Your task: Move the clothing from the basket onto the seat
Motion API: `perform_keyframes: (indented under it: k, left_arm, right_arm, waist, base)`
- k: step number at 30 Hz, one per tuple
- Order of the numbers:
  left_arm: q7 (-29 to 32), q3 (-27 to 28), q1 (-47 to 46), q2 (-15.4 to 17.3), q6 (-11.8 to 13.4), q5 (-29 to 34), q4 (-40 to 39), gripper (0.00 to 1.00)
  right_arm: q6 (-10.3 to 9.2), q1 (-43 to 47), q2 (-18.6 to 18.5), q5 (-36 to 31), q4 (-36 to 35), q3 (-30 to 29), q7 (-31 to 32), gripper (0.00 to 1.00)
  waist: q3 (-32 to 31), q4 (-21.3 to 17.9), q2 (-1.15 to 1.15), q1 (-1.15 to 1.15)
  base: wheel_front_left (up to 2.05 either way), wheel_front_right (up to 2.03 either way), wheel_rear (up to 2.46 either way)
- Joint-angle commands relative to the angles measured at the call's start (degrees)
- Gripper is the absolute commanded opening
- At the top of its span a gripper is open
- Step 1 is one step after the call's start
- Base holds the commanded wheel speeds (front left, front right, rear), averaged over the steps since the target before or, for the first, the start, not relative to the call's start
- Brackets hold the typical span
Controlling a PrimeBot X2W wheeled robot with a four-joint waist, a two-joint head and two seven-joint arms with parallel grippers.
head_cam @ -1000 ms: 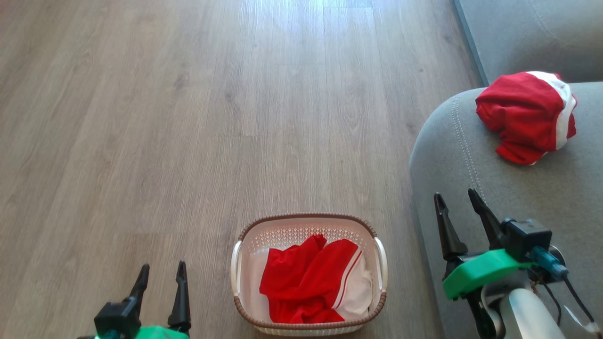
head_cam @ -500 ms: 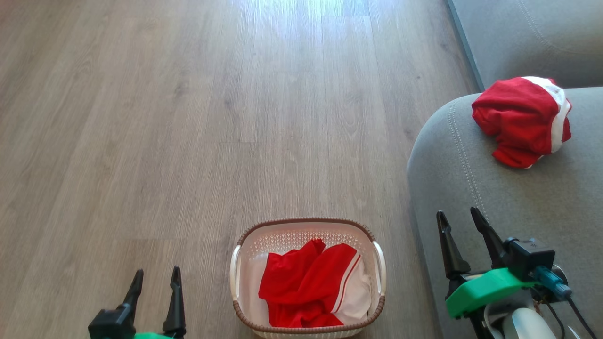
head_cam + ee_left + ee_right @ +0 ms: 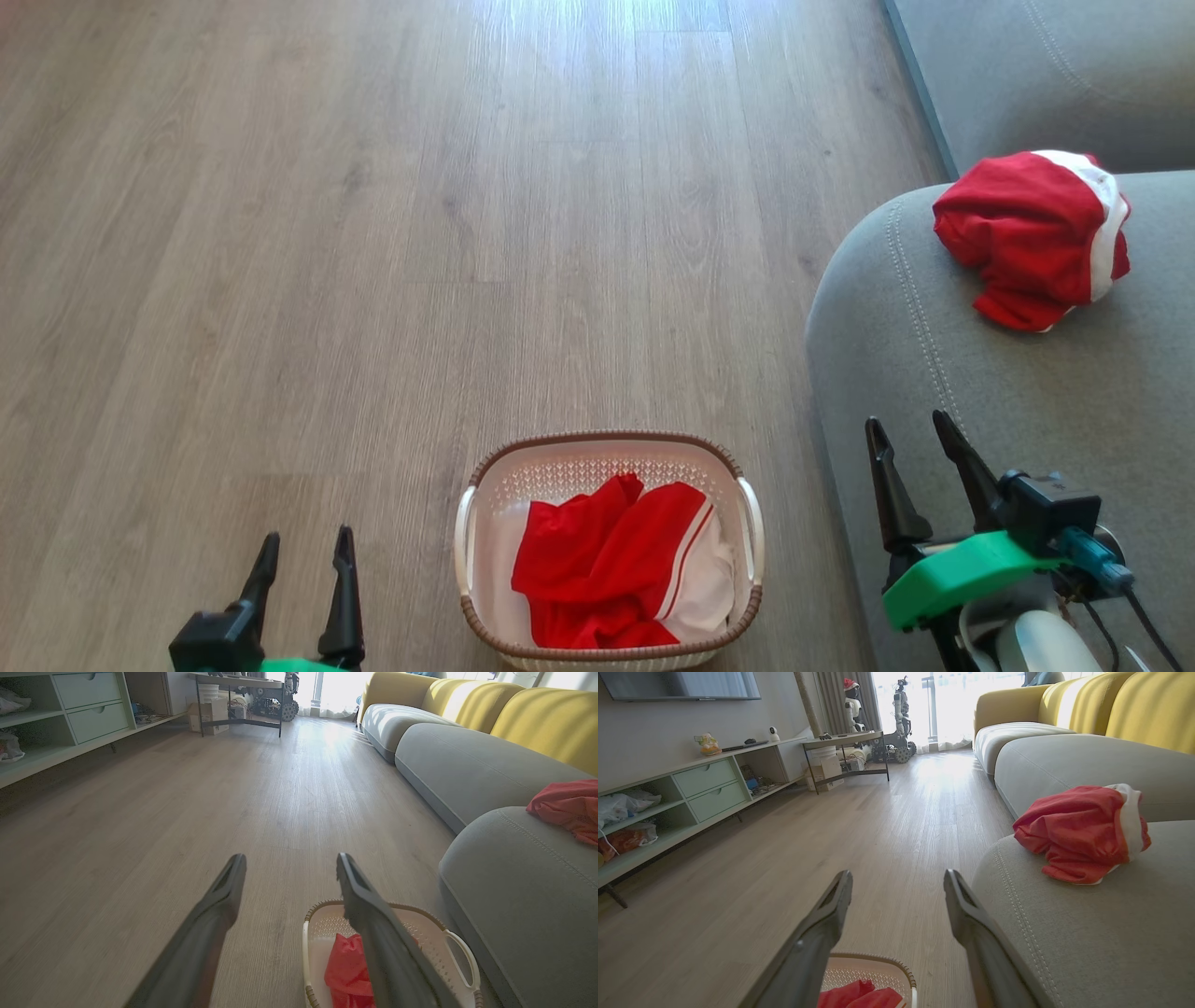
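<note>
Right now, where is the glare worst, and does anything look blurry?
Head view: pale sunlight sheen on the floor at the top, picture sharp. Left wrist view: far window blown white; near fingers soft. Right wrist view: same white window, blurred fingers.

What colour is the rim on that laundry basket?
Brown, with a woven look, around the white perforated basket. It shows best in the head view.
</note>
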Motion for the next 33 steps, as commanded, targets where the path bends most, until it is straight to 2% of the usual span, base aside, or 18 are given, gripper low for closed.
perform_keyframes:
  k: [1,11,18,22,33]
  left_arm:
    - [-0.72,2.27,-1.44,1.35,-0.2,0.62,-1.56,1.0]
    - [-0.72,2.02,-1.85,1.2,-0.37,0.82,-1.48,1.0]
    - [-0.02,-0.12,-4.19,0.3,-1.17,1.74,-1.01,1.0]
    - [0.56,-2.19,-7.32,-0.97,-2.34,2.7,0.5,1.0]
    - [2.7,-9.72,-23.56,-7.31,-8.91,6.52,13.86,1.0]
  right_arm:
    - [-0.02,-1.59,0.16,0.22,-1.96,0.98,-0.24,1.0]
    - [-0.02,-1.78,0.16,-0.22,-2.35,0.34,-0.19,1.0]
    - [-0.02,-2.64,0.16,-1.46,-3.94,-3.04,-0.22,1.0]
    - [-0.02,-4.16,0.16,-2.51,-5.61,-5.28,-0.26,1.0]
    - [-0.02,-12.72,0.16,-4.06,-11.32,-7.08,-0.44,1.0]
  waist:
    - [0.07,-0.03,0.0,0.0]
    - [1.02,-0.25,0.0,0.0]
    - [4.08,-0.63,0.0,0.0]
    - [7.56,-1.22,0.0,0.0]
    - [24.27,-4.17,0.0,0.0]
  base:
    - [0.0,0.0,0.0]
    - [0.0,0.0,0.0]
    - [0.0,0.0,0.0]
    - [0.0,0.0,0.0]
    - [0.0,0.0,0.0]
